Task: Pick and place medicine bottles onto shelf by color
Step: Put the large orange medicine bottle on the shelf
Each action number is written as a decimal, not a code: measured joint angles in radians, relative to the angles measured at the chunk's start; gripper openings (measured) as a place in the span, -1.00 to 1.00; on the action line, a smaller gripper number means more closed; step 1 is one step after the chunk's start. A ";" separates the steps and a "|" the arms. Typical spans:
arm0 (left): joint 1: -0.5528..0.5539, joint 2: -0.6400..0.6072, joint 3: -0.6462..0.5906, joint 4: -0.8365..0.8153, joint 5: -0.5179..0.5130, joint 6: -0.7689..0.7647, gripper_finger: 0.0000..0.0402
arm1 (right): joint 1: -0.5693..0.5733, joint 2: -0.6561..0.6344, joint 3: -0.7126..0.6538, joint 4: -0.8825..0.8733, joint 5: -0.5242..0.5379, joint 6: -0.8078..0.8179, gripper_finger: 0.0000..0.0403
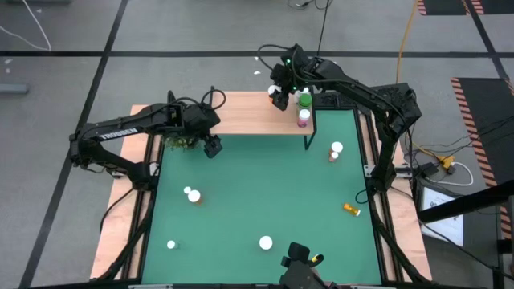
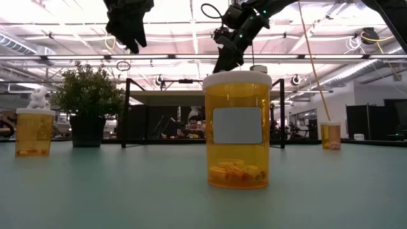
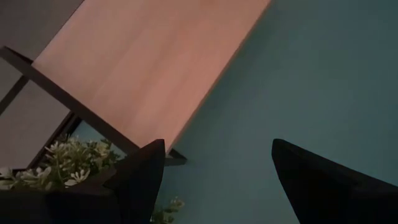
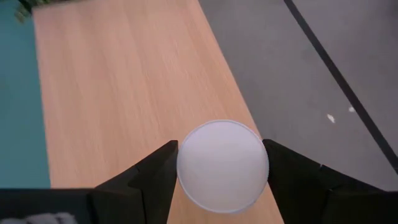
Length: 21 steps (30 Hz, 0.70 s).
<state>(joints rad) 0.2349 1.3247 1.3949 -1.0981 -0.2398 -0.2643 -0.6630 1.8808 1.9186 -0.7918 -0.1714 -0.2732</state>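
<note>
A white-capped bottle (image 4: 222, 164) is clamped between the fingers of the right gripper (image 1: 279, 95), which is held above the light-wood shelf (image 1: 241, 113) near its right end. Just beside it, a green-capped bottle (image 1: 304, 99) and a pink bottle (image 1: 303, 117) are seen on the shelf. The left gripper (image 1: 212, 147) is held with its fingers apart and empty over the green tabletop (image 1: 257, 193), near the plant (image 1: 181, 141). 5 more bottles are scattered across the tabletop, 1 lying on its side (image 1: 351, 209).
</note>
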 joint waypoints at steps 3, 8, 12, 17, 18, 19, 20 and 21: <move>0.001 0.000 0.000 -0.002 0.000 0.000 0.47 | -0.010 0.000 0.000 0.013 -0.016 0.005 0.10; -0.001 0.000 0.000 -0.006 0.000 -0.001 0.47 | -0.025 0.000 0.000 -0.005 -0.018 0.027 0.10; -0.001 0.000 0.000 -0.007 0.001 -0.007 0.47 | -0.025 0.000 0.000 -0.009 -0.034 0.029 0.10; -0.001 0.000 0.000 -0.026 0.001 -0.007 0.47 | -0.020 0.017 0.001 0.000 -0.044 0.041 0.10; -0.001 0.000 0.000 -0.030 0.001 -0.004 0.47 | -0.020 0.019 -0.001 -0.006 -0.044 0.055 0.10; -0.001 0.000 0.000 -0.030 0.001 -0.003 0.47 | -0.020 0.020 -0.001 -0.008 -0.044 0.064 0.11; -0.001 0.000 0.000 -0.029 0.000 -0.003 0.47 | -0.020 0.020 -0.002 0.000 -0.044 0.069 0.11; -0.001 0.000 0.000 -0.029 -0.004 -0.004 0.47 | -0.020 0.020 -0.002 0.010 -0.044 0.071 0.11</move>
<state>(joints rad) 0.2344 1.3247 1.3949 -1.1271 -0.2434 -0.2681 -0.6834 1.9007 1.9171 -0.7816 -0.2153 -0.2020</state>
